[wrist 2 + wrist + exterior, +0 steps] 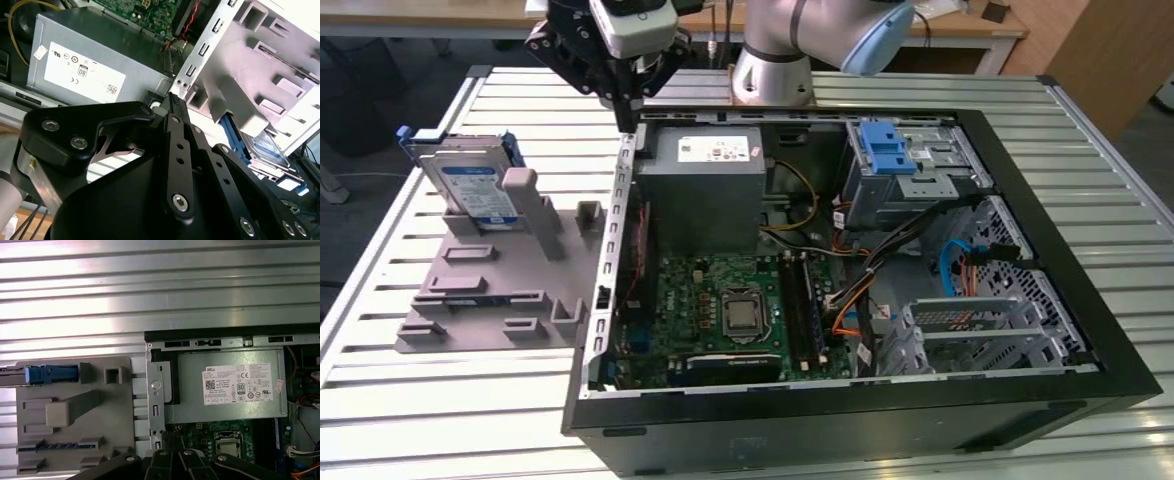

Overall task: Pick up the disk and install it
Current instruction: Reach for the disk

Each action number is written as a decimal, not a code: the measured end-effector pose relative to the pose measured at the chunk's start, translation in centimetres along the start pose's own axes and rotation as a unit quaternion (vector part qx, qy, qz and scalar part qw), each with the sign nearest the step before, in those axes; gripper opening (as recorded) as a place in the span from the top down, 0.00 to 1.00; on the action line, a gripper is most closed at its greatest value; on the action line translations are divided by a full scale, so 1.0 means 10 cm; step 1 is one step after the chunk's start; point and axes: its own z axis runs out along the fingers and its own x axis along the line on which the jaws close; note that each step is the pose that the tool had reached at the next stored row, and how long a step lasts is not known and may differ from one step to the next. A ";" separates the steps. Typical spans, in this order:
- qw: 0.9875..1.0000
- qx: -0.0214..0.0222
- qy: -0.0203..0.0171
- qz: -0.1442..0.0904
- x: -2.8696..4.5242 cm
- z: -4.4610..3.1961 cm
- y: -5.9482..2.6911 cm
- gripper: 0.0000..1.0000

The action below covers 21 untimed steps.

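Note:
The disk [474,190] stands on edge in a grey plastic fixture [494,300] on the slatted table, at the exterior view's left of the open computer case [854,420]. It is silver with a blue-and-white label and blue side rails. My gripper [630,112] hangs above the case's rear corner, beside the power supply [707,180], well apart from the disk. Its fingers are shut with nothing between them. In the second wrist view the fingertips [172,100] meet at a point, and the disk [270,150] leans in the fixture [260,60] beyond. The first wrist view shows the disk [45,374] edge-on.
A grey drive cage with a blue latch [907,165] sits at the case's far corner, on the exterior view's right. A second metal cage [987,330] is nearer. The motherboard [734,310] lies to their left, and loose cables [854,290] between them. The arm's base [774,70] stands behind the case.

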 end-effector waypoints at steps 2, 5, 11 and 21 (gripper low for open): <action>1.000 0.000 0.000 0.000 0.007 0.001 0.003 0.89; 1.000 0.000 0.001 0.000 0.029 0.005 0.006 0.89; 1.000 0.000 0.001 0.000 0.092 0.012 0.003 0.89; 1.000 0.001 0.008 0.000 0.139 0.026 -0.001 0.89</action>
